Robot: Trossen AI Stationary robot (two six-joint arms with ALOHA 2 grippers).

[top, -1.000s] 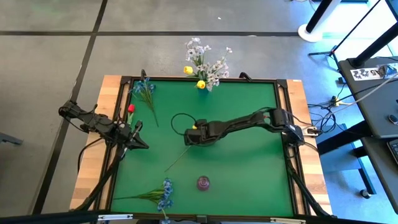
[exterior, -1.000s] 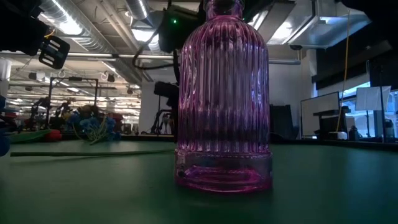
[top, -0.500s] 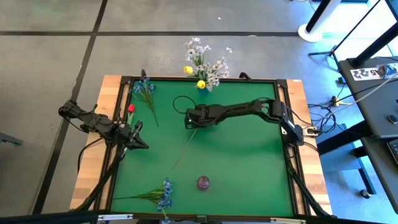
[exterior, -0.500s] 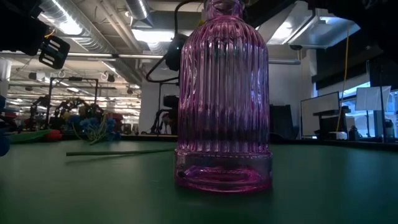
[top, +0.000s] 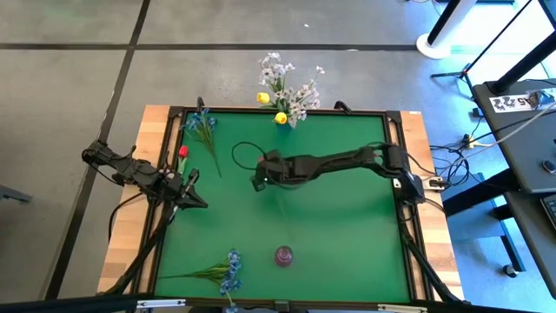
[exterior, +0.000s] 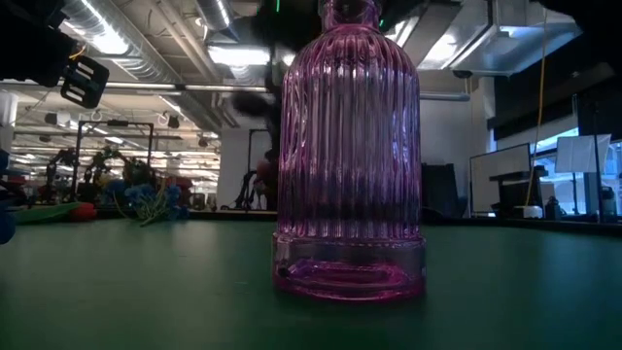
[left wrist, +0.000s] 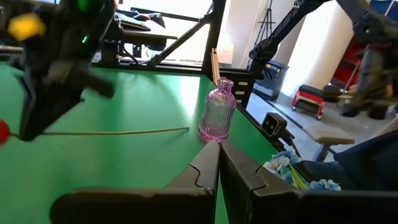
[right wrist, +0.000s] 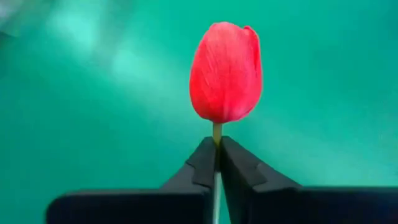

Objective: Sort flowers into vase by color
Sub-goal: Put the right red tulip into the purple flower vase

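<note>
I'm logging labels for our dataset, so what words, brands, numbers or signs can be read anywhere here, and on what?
None can be read.
A white tag with dark marks on the dark desk beside the table: too small to read.
The ribbed pink glass vase carries no lettering, nor does the green table mat.

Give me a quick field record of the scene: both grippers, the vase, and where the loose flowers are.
right gripper: shut on red flower just below the bud, above mid-mat
left gripper: shut, empty, waiting at the mat's left edge
vase: pink ribbed glass, upright, near front edge, nothing inside
blue flowers: front-left corner; another sprig back-left
white and yellow bunch: beyond the back edge
</note>
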